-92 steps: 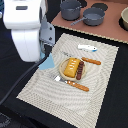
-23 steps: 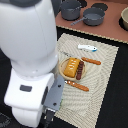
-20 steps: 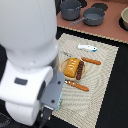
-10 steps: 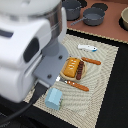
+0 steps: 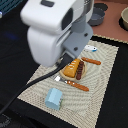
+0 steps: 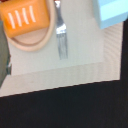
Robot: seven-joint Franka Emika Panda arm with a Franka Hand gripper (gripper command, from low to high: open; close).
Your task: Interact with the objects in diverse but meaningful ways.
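Looming over the exterior view's left, the arm (image 5: 57, 30) hides its own claw, so I cannot tell whether it is wide or narrow. The ridged orange-yellow block (image 5: 74, 69) sits on a plate mid-mat, the light blue cup (image 5: 53, 98) near the mat's front edge.

In the wrist view, a fork (image 6: 61, 30) lies just beside the plate (image 6: 30, 42); descending blind could knock it.

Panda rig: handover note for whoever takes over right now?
Hand: not visible in either view; state unknown.
Ridged orange block sits on the round plate mid-placemat.
Light blue cup lies near the mat's front edge, apart from the plate.
Brown stick and white piece lie beyond the plate.
Fork rests beside the plate.
Nothing visibly held; interactions remain open.
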